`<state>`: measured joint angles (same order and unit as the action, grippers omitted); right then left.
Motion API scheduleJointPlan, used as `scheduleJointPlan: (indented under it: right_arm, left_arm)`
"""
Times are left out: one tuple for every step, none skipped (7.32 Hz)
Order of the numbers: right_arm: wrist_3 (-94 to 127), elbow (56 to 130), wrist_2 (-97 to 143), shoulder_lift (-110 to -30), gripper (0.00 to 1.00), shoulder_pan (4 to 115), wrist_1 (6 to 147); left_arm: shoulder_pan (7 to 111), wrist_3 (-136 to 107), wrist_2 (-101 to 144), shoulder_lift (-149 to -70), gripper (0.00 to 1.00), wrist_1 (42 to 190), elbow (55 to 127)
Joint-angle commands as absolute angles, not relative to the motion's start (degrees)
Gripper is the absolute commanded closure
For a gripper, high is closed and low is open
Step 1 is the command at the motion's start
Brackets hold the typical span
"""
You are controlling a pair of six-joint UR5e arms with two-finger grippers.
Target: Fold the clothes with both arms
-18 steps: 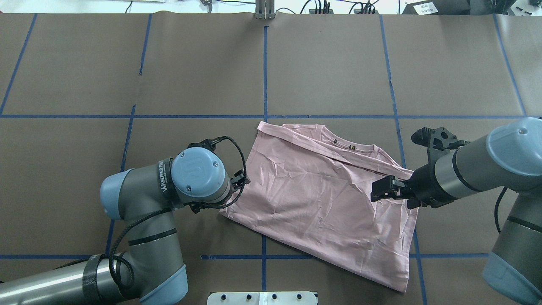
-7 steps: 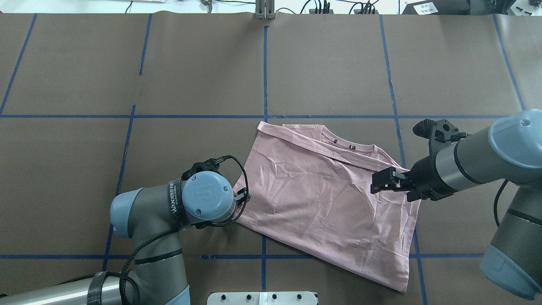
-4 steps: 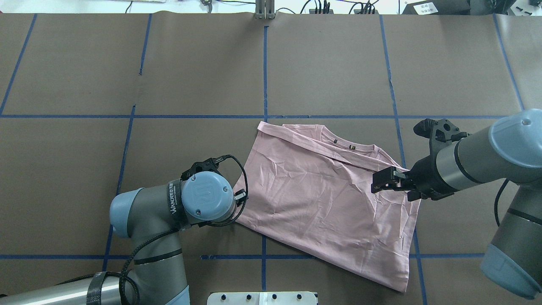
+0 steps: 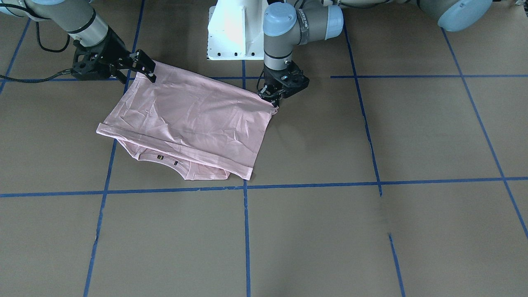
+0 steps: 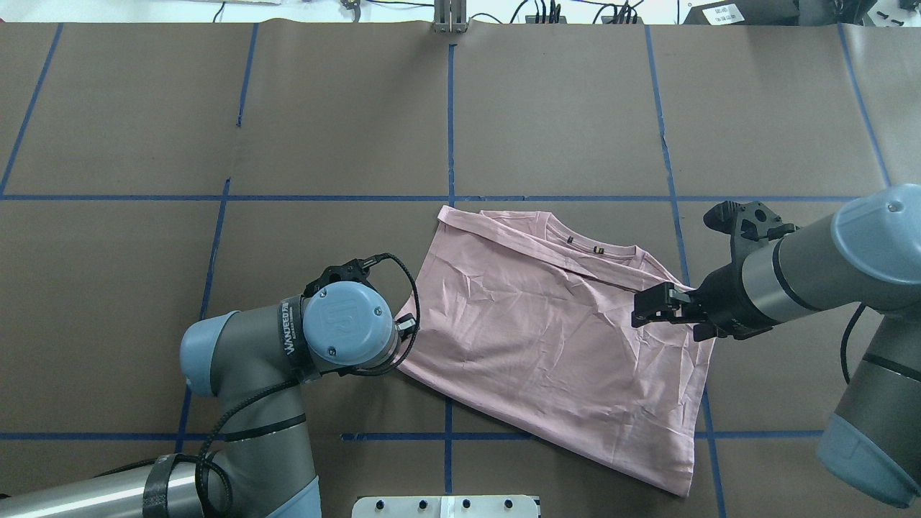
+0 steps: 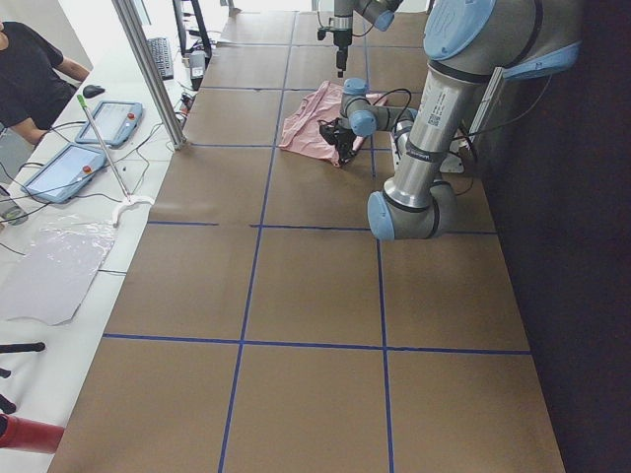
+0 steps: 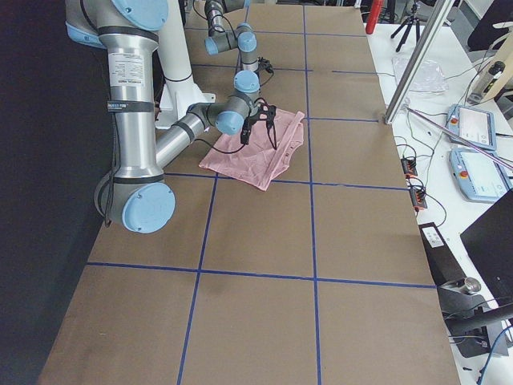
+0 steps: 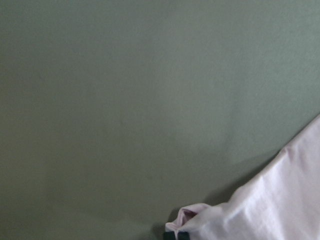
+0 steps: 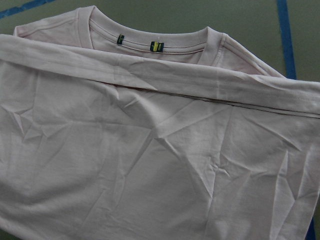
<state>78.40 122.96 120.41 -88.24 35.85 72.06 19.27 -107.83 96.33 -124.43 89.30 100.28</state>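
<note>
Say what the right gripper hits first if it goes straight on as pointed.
The T-shirt: the right gripper points slantwise down at its folded top layer, and cloth fills its wrist view. How near it hangs is unclear.

Near right arm: upright silver tube at the view's left, with the forearm reaching out low over the table to the pink T-shirt. Right gripper: black, over the shirt's farther end. Finger spacing is too small to read.

Far left arm angles down to the same end of the shirt. Its tool end merges with the near arm's dark hardware.

The shirt lies creased on the brown table cover, which is gridded with blue tape. A white pedestal stands behind the arms.

Bench on the right: two tablets, cables, slanted metal post.
</note>
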Motion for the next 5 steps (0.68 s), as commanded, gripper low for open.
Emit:
scheduleJointPlan:
  right_arm:
    - [78.49,123.05,120.06,-88.42,0.0,35.95,72.07]
    - [78.49,123.05,120.06,-88.33,0.0,35.95,72.07]
    - [78.49,123.13,120.06,-88.16,0.0,35.95,72.07]
    - [78.49,123.48,120.06,-88.15,0.0,36.12,72.07]
    - [78.49,123.66,120.06,-88.15,0.0,36.47,72.07]
  left_arm:
    - [23.36,-106.18,96.33,-124.54,1.0,89.3,99.76]
    - [25.64,-103.21,96.24,-124.63,1.0,89.38,99.49]
    - [27.93,-101.27,95.02,-124.98,1.0,89.82,98.71]
    - [30.39,-97.68,93.62,-125.42,1.0,91.22,95.92]
    - [33.37,-94.86,93.6,-127.07,1.0,95.93,90.84]
